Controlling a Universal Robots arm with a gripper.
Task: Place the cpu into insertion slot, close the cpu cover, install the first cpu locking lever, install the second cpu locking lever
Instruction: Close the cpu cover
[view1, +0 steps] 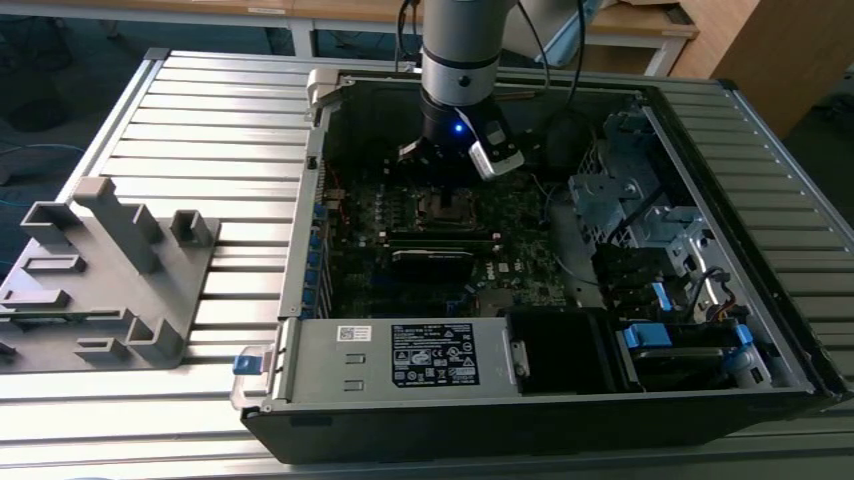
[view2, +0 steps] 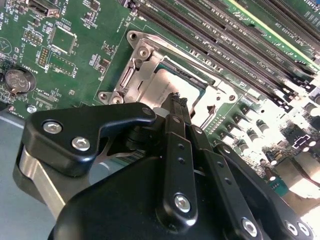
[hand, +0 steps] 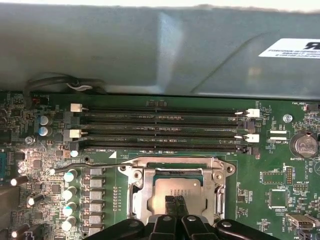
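- The cpu (hand: 167, 187) sat in the socket (hand: 229, 169). Its grey top showed through the window of the cpu cover (hand: 142, 195), which looked to lie flat around it.
- The gripper (view2: 175, 101) hung right over the socket, jaws closed tip to tip with nothing seen between them. The tips stood over the cpu's top, and I could not tell whether they touched it.
- By my reading, the placing was done and the cover was down, so the work stood at the locking levers. A thin dark rod (hand: 90, 166) ran out from one corner of the socket across the board (possibly a lever not yet latched, though that was a guess).
- A move on a lever would have called for the closed tips set against a thin rod, and a sweep kept low and close to the socket.
- Edges: the memory slots (hand: 160, 132) ran just beside the socket on one side. A row of capacitors (hand: 70, 175) stood near it on another, and the case wall (hand: 150, 55) rose beyond the slots.
- Open room lay mostly straight up from the socket. In the exterior view the arm (view1: 461, 50) reached down inside the computer case (view1: 300, 290), which rested on the bench (view1: 200, 110).
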